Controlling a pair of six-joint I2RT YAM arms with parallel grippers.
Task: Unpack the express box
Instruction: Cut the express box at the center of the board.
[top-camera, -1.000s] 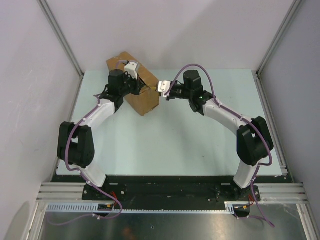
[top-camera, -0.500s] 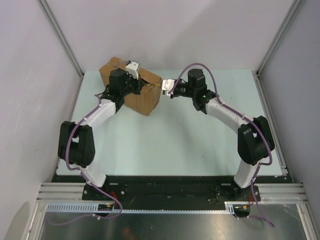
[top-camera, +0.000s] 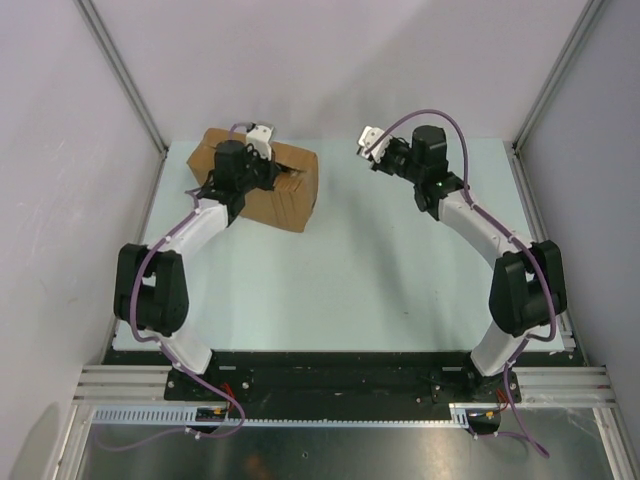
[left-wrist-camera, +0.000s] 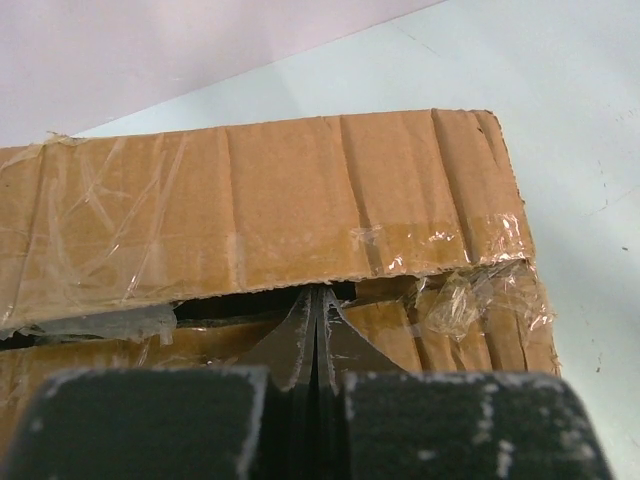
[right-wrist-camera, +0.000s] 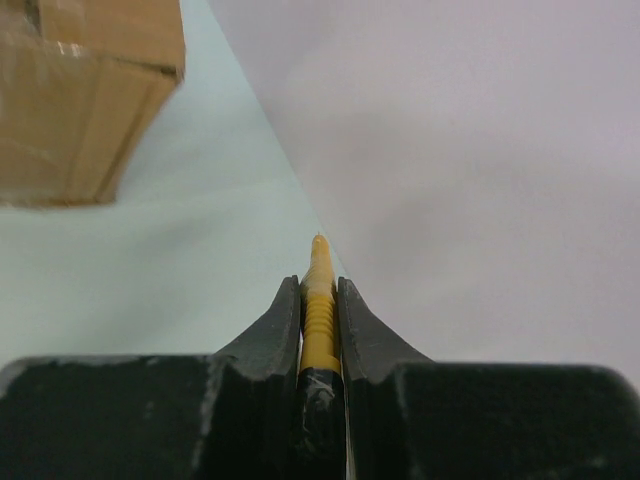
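Observation:
The express box (top-camera: 285, 200) is a brown taped carton at the back left of the table. Its top seam is slit and gapes a little in the left wrist view (left-wrist-camera: 300, 190). My left gripper (top-camera: 272, 158) is on top of the box. Its jaws are shut, with the tips (left-wrist-camera: 318, 297) at the dark slit between the flaps. My right gripper (top-camera: 366, 143) is raised at the back centre, well to the right of the box. It is shut on a yellow utility knife (right-wrist-camera: 319, 300), which points at the back wall. A corner of the box (right-wrist-camera: 80, 100) shows at that view's upper left.
The pale green table (top-camera: 340, 270) has grey enclosure walls at the back and both sides. Aluminium frame posts (top-camera: 545, 85) stand at the back corners. The small slim package is not in view.
My right gripper has drawn away from the box's end, moving right and back with the knife. The box has turned and shifted left. My left gripper stays on its top.

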